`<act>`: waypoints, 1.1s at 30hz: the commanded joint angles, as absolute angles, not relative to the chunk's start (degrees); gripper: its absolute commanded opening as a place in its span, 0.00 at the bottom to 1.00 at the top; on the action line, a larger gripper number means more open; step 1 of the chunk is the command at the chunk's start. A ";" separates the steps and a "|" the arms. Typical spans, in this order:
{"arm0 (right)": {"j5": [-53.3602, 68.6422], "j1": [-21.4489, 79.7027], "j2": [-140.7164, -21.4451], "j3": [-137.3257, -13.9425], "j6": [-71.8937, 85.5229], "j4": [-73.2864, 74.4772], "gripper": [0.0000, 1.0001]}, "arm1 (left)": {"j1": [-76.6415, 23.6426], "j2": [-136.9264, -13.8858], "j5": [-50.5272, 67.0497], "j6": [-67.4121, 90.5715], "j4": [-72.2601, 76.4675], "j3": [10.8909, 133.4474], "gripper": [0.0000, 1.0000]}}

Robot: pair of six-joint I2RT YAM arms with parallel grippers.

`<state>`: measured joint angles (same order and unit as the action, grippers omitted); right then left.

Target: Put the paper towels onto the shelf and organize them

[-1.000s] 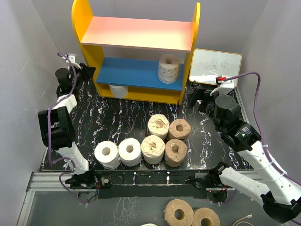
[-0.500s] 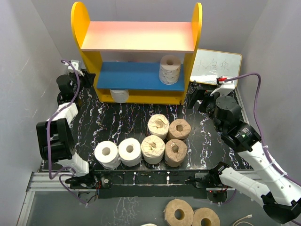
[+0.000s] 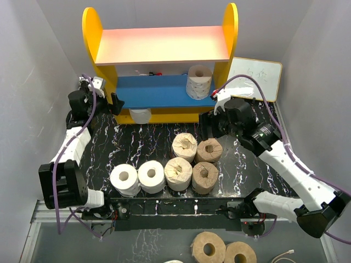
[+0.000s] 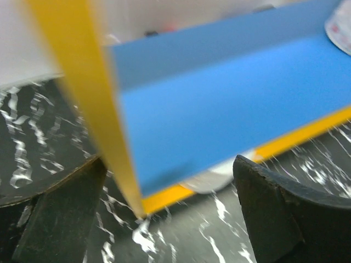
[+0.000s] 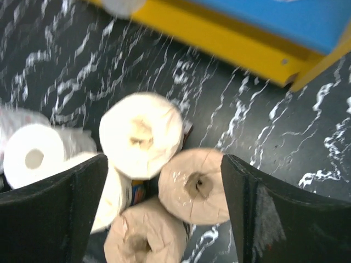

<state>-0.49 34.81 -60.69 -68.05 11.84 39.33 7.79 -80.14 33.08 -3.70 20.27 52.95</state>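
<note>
Black, white-veined counter [image 3: 142, 145] filled my overhead view between pale walls. The shelf [image 3: 159, 71] stood at its far side, and a whiteboard [image 3: 258, 76] leaned just right of it. One patterned roll [image 3: 198, 81] stood upright near the right end of the blue lower board [image 3: 153, 90], and a white roll [image 3: 141, 115] sat on the counter beneath that board. Nearer the arm bases I saw six more paper towels on end: two white rolls [image 3: 125, 179] touching side by side, and just right of them four tan rolls [image 3: 185, 147] packed into a tight square. Two further tan rolls [image 3: 208, 249] lay beyond the counter's near edge. The left end effector [image 4: 164, 219] was released and held nothing; its fingers [image 4: 60, 213] stood either side of the front edge of the shelf's left yellow side panel [image 4: 93, 109]. That wrist view was too blurred for me to say whether they touched it. The right end effector [image 5: 164, 219] was also released, spread wide and empty. It hovered over the far side of the tan cluster, with the rolls showing between its fingers [image 5: 274, 213] in the wrist view.
</note>
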 commanded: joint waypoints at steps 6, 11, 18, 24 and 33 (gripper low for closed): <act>8.80 48.08 -66.02 -75.91 5.31 50.00 0.78 | 6.68 -64.89 34.84 -18.83 -17.69 61.88 0.99; 0.44 56.38 -71.92 -79.62 5.57 54.21 0.75 | 6.75 -61.43 28.03 -26.60 -34.79 63.20 0.99; -8.00 57.92 -74.44 -77.31 6.47 48.73 0.65 | 6.70 -58.40 24.62 -28.07 -42.20 56.00 0.99; -10.06 57.92 -76.97 -75.40 8.08 45.47 0.66 | 6.70 -55.76 23.25 -24.58 -40.33 53.48 0.99; -10.09 57.92 -82.13 -74.98 10.19 46.40 0.54 | 6.70 -57.02 21.01 -22.75 -38.46 53.29 0.99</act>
<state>-8.47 57.87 -81.25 -75.09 8.67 48.14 6.83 -57.12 22.68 -24.08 -39.13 53.28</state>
